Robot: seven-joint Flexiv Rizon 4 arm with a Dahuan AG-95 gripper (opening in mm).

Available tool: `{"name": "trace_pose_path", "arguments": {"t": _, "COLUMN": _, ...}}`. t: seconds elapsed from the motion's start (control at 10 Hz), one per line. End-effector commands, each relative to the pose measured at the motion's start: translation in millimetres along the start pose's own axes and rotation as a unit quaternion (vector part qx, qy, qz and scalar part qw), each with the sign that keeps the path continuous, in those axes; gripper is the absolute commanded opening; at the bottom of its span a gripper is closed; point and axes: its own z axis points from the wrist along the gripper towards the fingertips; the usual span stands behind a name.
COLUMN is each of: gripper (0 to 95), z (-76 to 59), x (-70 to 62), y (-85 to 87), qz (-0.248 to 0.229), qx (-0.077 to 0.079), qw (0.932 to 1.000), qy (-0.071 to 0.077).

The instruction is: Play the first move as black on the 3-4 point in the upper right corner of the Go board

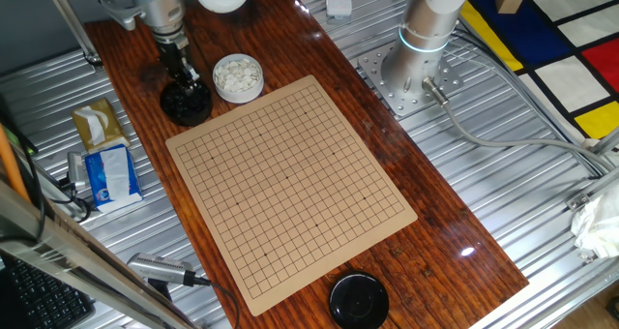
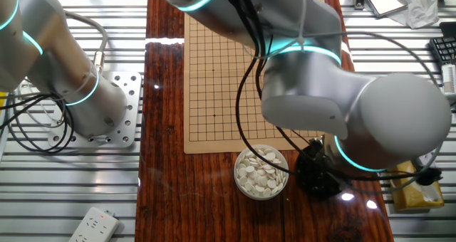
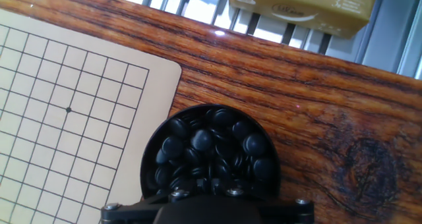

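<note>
Wooden worktop (image 1: 455, 232) carries an unoccupied Go board (image 1: 290, 184). Beside its corner: bowl of white stones (image 1: 237, 77), next to it the bowl of black stones (image 3: 211, 155). Gripper (image 1: 184, 77) lowered into the black bowl; fingers closed or nearly so. Tissue box (image 3: 303, 6) behind.

A robotics lab, by the look of it: a wooden counter (image 1: 426, 242) sits on ribbed metal decking (image 1: 513, 184), an arm is bolted to a drilled metal base plate (image 1: 401, 82), cables (image 2: 32, 132) trail loose, and a power strip (image 2: 92, 225) lies nearby.
</note>
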Motion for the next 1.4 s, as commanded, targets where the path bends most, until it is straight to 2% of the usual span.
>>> {"name": "trace_pose_path", "arguments": {"t": 0.1, "gripper": 0.0, "z": -3.9, "x": -1.4, "y": -0.8, "qz": 0.004, "qx": 0.002, "qw": 1.0000, "qy": 0.000}}
{"name": "trace_pose_path", "arguments": {"t": 0.5, "gripper": 0.0, "z": -13.5, "x": -7.4, "y": -3.1, "qz": 0.018, "qx": 0.012, "qw": 0.9997, "qy": 0.005}}
{"name": "trace_pose_path", "arguments": {"t": 0.8, "gripper": 0.0, "z": -15.0, "x": -7.6, "y": -2.9, "qz": 0.031, "qx": 0.014, "qw": 0.9994, "qy": 0.007}}
{"name": "trace_pose_path", "arguments": {"t": 1.1, "gripper": 0.0, "z": -15.1, "x": -7.7, "y": -3.0, "qz": 0.067, "qx": 0.012, "qw": 0.9976, "qy": 0.011}}
{"name": "trace_pose_path", "arguments": {"t": 1.4, "gripper": 0.0, "z": -15.9, "x": -9.0, "y": -3.5, "qz": 0.058, "qx": 0.016, "qw": 0.9981, "qy": 0.015}}
